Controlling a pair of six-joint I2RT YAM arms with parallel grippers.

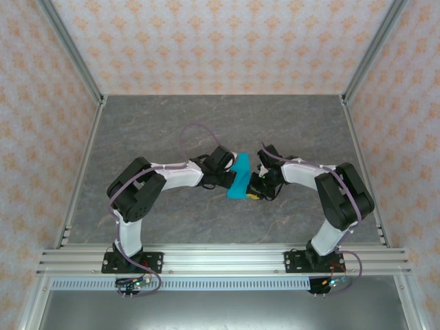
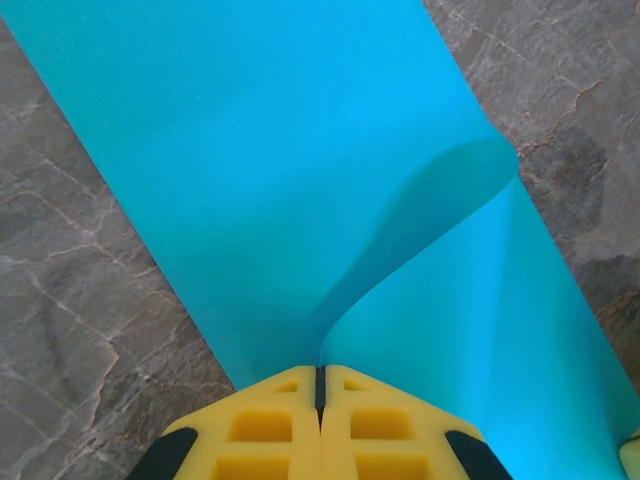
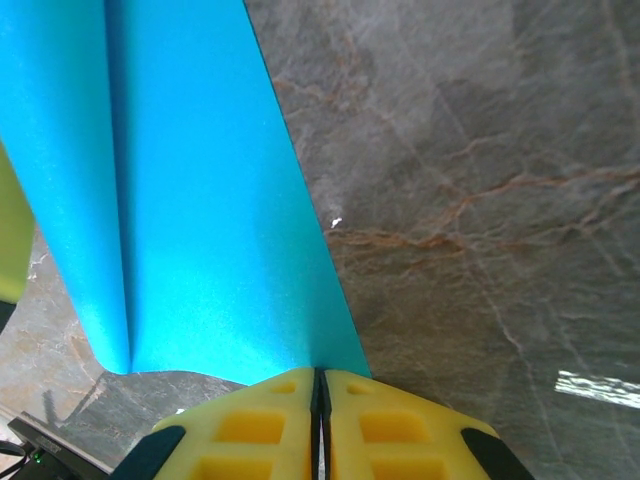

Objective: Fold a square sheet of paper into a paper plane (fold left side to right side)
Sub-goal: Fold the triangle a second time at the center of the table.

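The square sheet of paper (image 1: 240, 176) is bright cyan and hangs between both grippers over the middle of the table. In the left wrist view the sheet (image 2: 280, 170) curls up from the table, and its edge runs into the closed yellow jaws of my left gripper (image 2: 321, 372). In the right wrist view the sheet (image 3: 190, 200) slopes away with a soft bend, and its lower corner sits pinched in my right gripper (image 3: 318, 374). From above, the left gripper (image 1: 228, 173) holds the sheet's left side and the right gripper (image 1: 256, 183) its right side.
Grey marble-patterned tabletop (image 1: 220, 124) lies all around the sheet. Aluminium frame rails (image 1: 220, 258) run along the near edge and up both sides. Patterned walls enclose the back and sides.
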